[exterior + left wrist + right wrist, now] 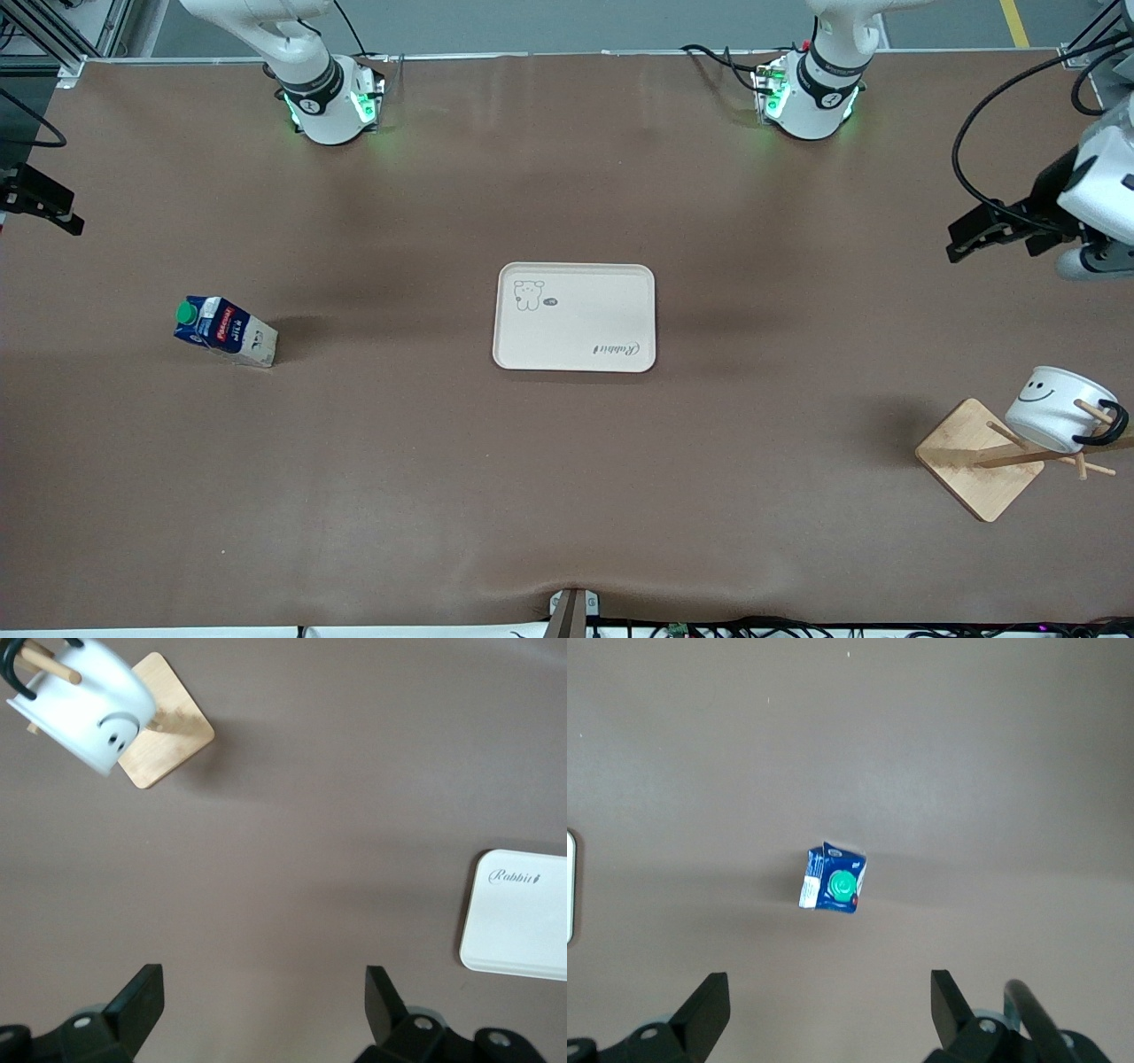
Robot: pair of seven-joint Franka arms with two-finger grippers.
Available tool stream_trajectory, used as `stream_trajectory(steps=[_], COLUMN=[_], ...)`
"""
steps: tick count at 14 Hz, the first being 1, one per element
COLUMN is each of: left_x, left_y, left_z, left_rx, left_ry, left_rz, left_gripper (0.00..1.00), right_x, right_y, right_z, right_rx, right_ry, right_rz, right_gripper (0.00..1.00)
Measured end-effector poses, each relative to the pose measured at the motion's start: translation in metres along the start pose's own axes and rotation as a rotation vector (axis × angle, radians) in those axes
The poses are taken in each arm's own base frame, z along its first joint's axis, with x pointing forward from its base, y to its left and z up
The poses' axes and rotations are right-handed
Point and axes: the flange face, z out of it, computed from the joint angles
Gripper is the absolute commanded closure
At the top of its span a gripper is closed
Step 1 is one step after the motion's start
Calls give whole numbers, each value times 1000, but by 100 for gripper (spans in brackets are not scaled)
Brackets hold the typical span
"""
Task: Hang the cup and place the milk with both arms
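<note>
Cup [1054, 409] hangs by its black loop handle on a peg of the wooden rack [979, 459], lower right of the front view, tilted, mouth facing away from the rack base. Milk [225, 330] stands upright at mid-left, cap up. Tray [574, 316] at centre. Left gripper [264, 1010] fingers apart over bare table; right gripper [829, 1010] fingers apart, above the milk.

Cream rectangular plastic tray [574, 316]: lying flat at the middle of the brown desk [567, 496], showing a small bear drawing and the word "Rabbit".
Wooden peg rack with a square board base [979, 458]: standing near the left arm's end, nearer the front camera than the tray.
</note>
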Motion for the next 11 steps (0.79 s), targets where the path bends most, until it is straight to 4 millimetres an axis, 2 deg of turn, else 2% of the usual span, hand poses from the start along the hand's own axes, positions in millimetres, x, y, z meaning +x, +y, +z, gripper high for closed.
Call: stream_trajectory(steps=[3, 7, 11], left_x=[-7, -8, -8], left_y=[-2, -4, -5], left_z=[-4, -6, -11], left_rx=[2, 2, 1], left_ry=[4, 8, 18], left_rz=[-4, -6, -7], left_gripper=[0, 0, 0], right_x=[7, 8, 6], right_y=[-7, -7, -14], right_z=[-16, -10, -8], right_rx=[-25, -20, -18], right_ry=[29, -5, -32], right_rz=[-18, 3, 183], right_gripper=[0, 0, 0])
